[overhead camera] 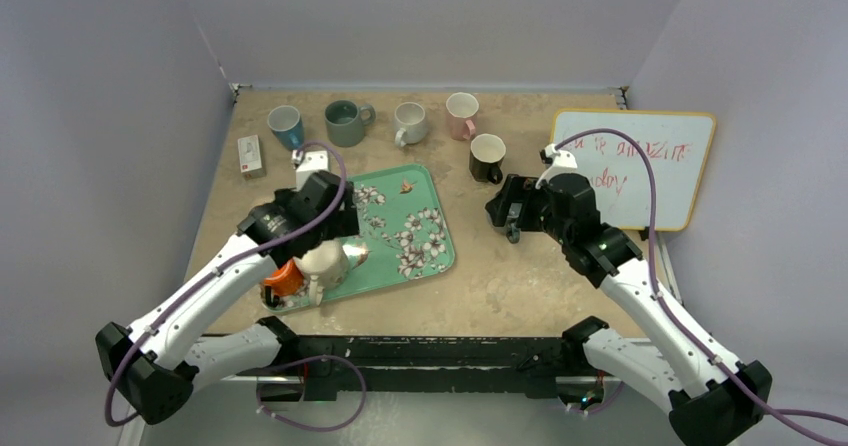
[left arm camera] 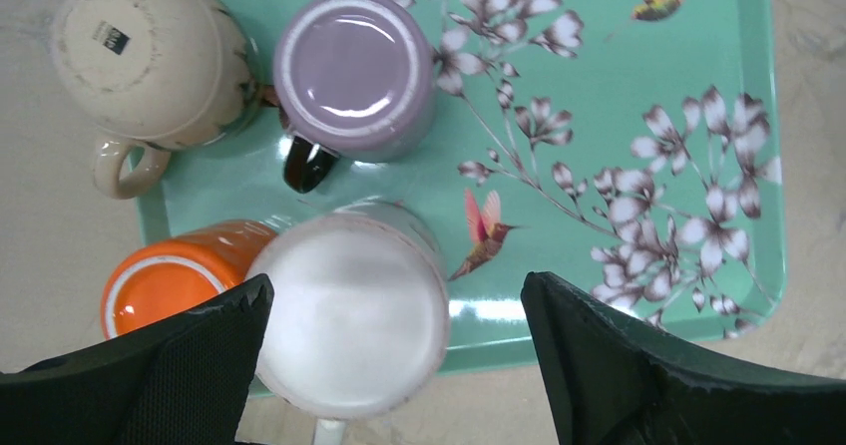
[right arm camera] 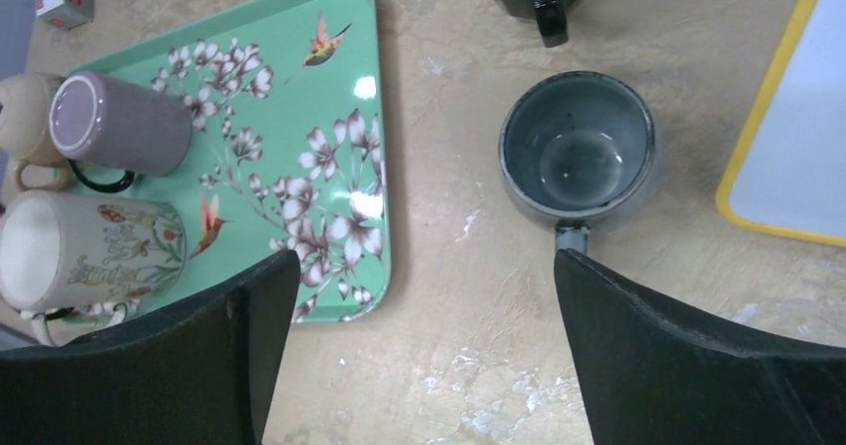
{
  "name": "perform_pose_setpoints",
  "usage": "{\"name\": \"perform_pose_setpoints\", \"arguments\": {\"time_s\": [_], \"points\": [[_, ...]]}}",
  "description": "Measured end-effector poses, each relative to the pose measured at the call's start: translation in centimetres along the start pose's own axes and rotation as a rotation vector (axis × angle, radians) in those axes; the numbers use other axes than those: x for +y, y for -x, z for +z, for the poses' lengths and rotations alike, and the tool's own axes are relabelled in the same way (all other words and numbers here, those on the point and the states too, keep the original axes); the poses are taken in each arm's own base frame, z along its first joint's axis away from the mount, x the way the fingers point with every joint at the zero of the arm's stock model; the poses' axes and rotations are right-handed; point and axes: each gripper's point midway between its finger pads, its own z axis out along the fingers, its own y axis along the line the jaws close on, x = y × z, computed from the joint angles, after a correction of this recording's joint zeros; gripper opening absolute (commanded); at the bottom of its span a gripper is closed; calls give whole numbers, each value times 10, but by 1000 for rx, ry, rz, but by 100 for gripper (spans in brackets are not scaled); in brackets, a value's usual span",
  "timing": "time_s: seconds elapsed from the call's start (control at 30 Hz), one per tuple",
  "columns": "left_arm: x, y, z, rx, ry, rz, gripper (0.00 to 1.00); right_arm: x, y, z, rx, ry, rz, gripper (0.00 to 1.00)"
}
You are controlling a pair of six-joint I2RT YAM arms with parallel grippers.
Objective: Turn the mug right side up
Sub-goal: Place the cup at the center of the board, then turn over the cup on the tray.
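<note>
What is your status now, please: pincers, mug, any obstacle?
Both pincers open: left pincer over tray, right pincer over grey mug. Grey mug upright on table, not held. On tray, white mug upside down. Close beside it: orange mug.

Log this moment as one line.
left claw: open, over white mug | right claw: open, by upright grey mug | tray: purple mug, white mug upside down

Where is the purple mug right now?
The purple mug stands upside down on the green tray, upper left in the left wrist view, right of the cream mug, above the white mug.
</note>
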Motion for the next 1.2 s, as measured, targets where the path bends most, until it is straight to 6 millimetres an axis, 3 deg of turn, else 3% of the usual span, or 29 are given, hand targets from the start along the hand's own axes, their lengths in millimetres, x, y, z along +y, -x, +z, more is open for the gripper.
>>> {"name": "perform_pose_setpoints", "arguments": {"time_s": [0.13, 0.33, 0.47, 0.67, 0.77, 0.9, 1.2], "points": [[14, 11, 18, 45, 26, -50, 96, 5, -2, -3, 3, 31, 0, 99], [8, 8, 33, 127, 15, -16, 94, 9, -2, -10, -9, 64, 1, 99], [10, 4, 21, 162, -4, -24, 88, 13, -3, -14, -6, 90, -1, 99], [15, -9, -20, 186, -106, -77, 85, 14, -5, -17, -6, 107, -10, 99], [25, -30, -39, 218, -123, -139, 84, 14, -11, -17, 4, 115, -12, 99], [33, -55, -44, 283, -105, -174, 82, 11, -17, -16, 19, 116, -17, 99], [23, -107, -25, 478, -58, -271, 81, 9, -19, -16, 26, 110, -42, 99]]}}
